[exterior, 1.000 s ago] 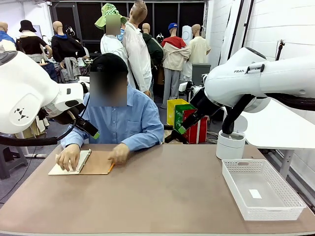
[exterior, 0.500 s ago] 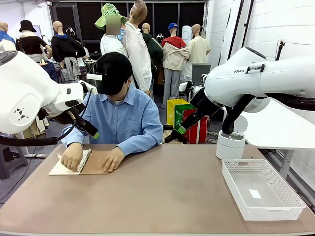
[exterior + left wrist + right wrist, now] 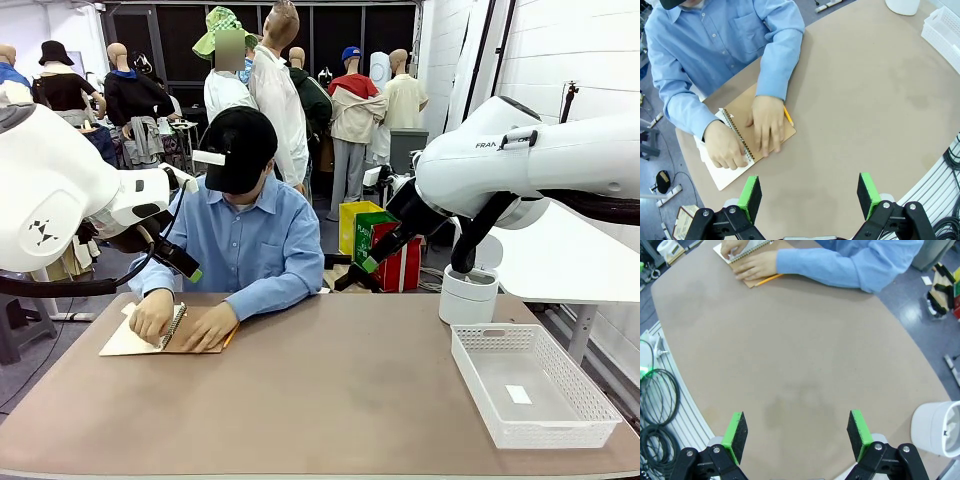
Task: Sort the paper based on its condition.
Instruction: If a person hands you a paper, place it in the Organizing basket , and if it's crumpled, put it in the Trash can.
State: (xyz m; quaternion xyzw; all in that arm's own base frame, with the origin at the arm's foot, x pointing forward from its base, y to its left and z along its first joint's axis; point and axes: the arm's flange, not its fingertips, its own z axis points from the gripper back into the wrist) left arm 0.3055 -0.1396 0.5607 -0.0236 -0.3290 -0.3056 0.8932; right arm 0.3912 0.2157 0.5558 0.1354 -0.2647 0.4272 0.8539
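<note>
The paper (image 3: pixel 128 342) is seen as the white page of an opened spiral notebook (image 3: pixel 774 131) at ten o'clock on the table (image 3: pixel 330 400), pressed flat under one of the person's hands (image 3: pixel 152 318); a white basket (image 3: pixel 530 384) sits at three o'clock; the left gripper (image 3: pixel 810 192) and right gripper (image 3: pixel 797 432) are held above the table, jaws spread wide, nothing grasped.

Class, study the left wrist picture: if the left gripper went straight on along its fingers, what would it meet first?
Most likely bare table. The left gripper stands open and points at empty tabletop just beside the notebook and the person's hand on it; depth is hard to judge.
</note>
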